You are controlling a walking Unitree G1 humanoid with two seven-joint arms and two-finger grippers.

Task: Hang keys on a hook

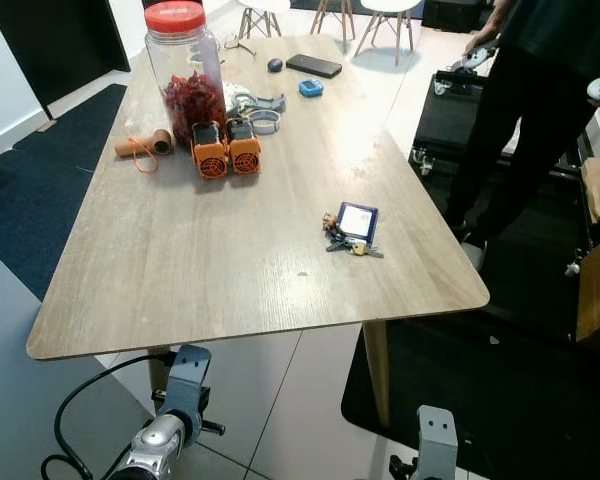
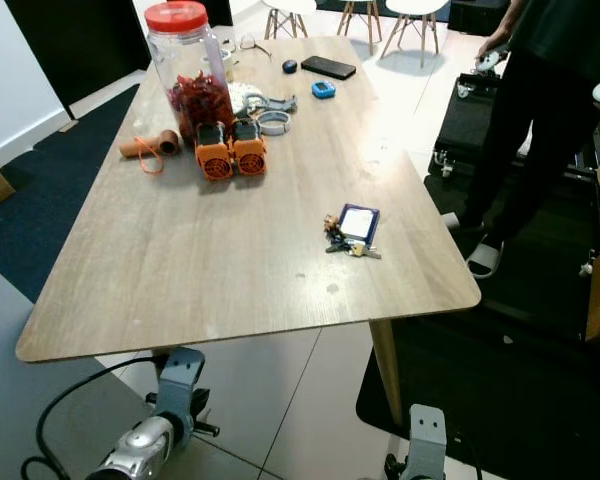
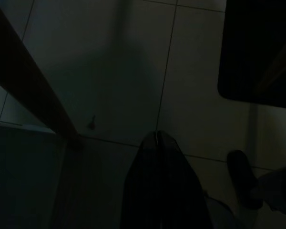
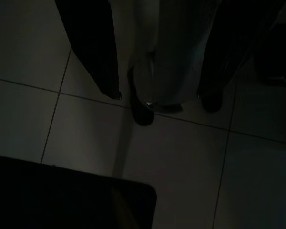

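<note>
Both arms low below table (image 1: 230,260), keys (image 1: 351,237) on top.

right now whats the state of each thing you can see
keys: flat on the table near its right edge, not picked up
jar: upright, red lid on, partly filled
phone: flat, screen dark
left gripper: hanging under the table, fingers together
right gripper: hanging low over the floor, fingers apart, empty
</note>
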